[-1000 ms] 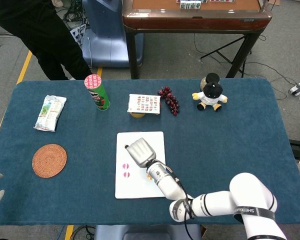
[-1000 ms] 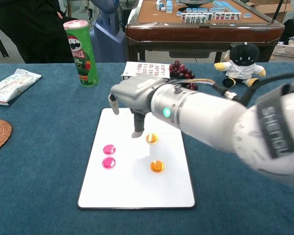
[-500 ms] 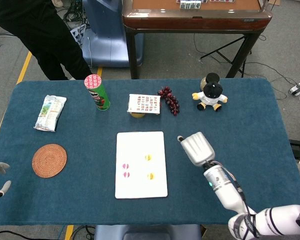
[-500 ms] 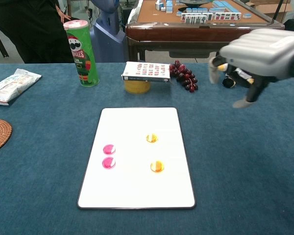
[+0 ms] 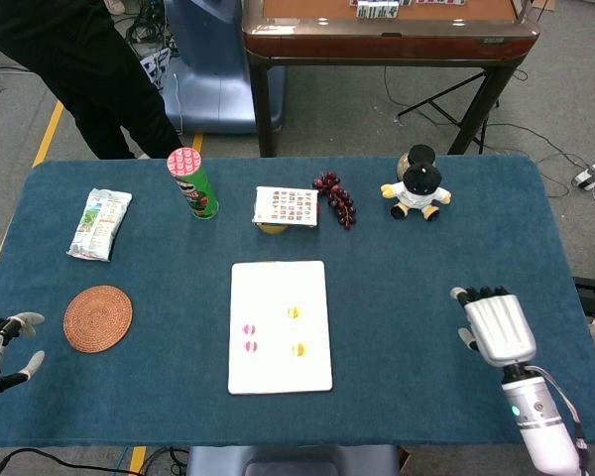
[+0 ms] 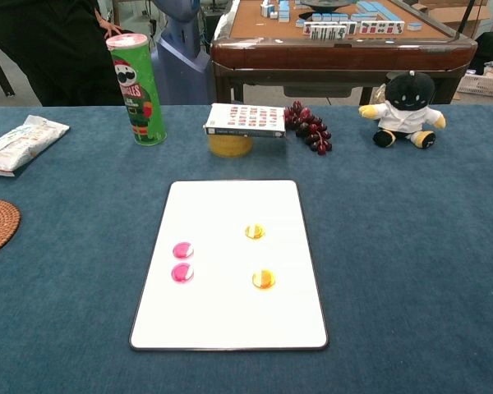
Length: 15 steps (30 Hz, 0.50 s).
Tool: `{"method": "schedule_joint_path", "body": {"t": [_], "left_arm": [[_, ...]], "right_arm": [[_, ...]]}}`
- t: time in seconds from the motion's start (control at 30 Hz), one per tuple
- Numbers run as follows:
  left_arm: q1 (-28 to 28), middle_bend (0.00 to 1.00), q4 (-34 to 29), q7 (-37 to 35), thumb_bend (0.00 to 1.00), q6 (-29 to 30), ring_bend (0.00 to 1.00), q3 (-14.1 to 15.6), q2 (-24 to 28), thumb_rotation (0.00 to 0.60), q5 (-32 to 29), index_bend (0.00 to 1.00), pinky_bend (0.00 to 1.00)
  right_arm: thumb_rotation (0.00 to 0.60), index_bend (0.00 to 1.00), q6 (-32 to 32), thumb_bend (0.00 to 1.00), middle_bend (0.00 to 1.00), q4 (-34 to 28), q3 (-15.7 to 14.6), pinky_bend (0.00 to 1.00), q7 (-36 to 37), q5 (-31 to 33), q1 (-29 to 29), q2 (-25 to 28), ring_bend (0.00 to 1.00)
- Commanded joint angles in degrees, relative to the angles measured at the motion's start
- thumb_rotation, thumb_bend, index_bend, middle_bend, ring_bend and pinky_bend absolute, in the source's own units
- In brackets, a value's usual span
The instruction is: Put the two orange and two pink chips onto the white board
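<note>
Lying on board: all four chips are seen on the white board (image 5: 280, 372), none held.
Pink chips: pink chip pair (image 6: 182, 262) is placed on the board's half toward the left hand, one just beside the other.
Orange chips: orange chip pair (image 6: 259, 255) is set on the half toward the right hand, apart from each other.
Right hand: right hand (image 5: 496, 327) is released, fingers curled, nothing held; board lies well to its left.
Left hand: left hand (image 5: 2, 347) is at the table edge, fingers apart, nothing held; board well to its right.
Nearer hand: neither is close; both well apart from the board.
Board long axis: running away from the robot.
Judgement: task is judged complete; no reach is called for.
</note>
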Motion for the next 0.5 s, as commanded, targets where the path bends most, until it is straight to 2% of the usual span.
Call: {"method": "schedule_joint_path", "body": {"t": [0.03,0.2,0.5], "left_arm": [[0.1,0.48,0.1,1.0,0.32,0.1,0.42,0.5,-0.3,0.6,0.5,0.38,0.59],[0.5,0.48,-0.3,2.4,0.32,1.6,0.42,1.0,-0.9,0.6,2.1,0.38,0.59],[0.5,0.48,0.5,3.5,0.32,2.0,0.43,1.5,-2.3,0.6,3.0,0.39,0.59]], "right_arm": [[0.6,0.37,4.1,0.14,0.49,3.9,-0.8,0.51,5.4,-2.9,-6.3,0.3,0.47],[0.6,0.37,4.1,0.14,0.49,5.9,-0.3,0.51,9.6,-2.3,-10.8,1.0,0.46],[0.6,0.37,3.1,0.14,0.49,7.8,3.9,0.51,17.3,-2.7,-14.6,4.2,0.46]]}}
